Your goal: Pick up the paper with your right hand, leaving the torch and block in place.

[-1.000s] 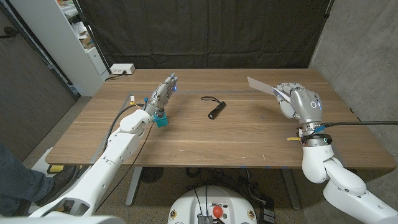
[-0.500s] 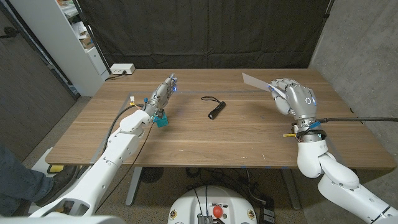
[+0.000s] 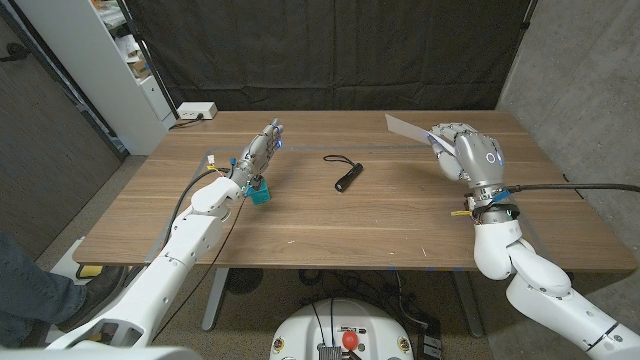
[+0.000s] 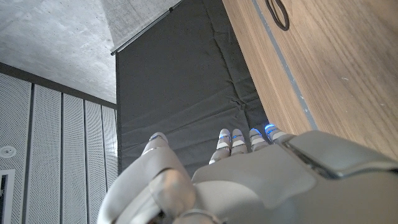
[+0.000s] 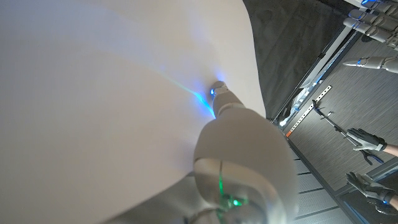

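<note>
Two robot hands appear over the wooden bench (image 3: 330,230). Nearest, on the right side, the right robot hand (image 3: 468,155) holds the white paper (image 3: 408,128) raised off the bench surface, its fingers closed on one edge; in the right wrist view the paper (image 5: 106,93) spreads broadly in front of that robot hand (image 5: 239,155). Toward the left side, the left robot hand (image 3: 260,152) holds nothing, its fingers extended and close together, reaching toward the far edge; the teal block (image 3: 260,194) lies just beside its wrist. Between the two arms, the black torch (image 3: 347,179) lies on the bench with its looped cord (image 3: 335,159) behind it. Farthest back, a white power strip (image 3: 197,110) sits at the far left corner.
</note>
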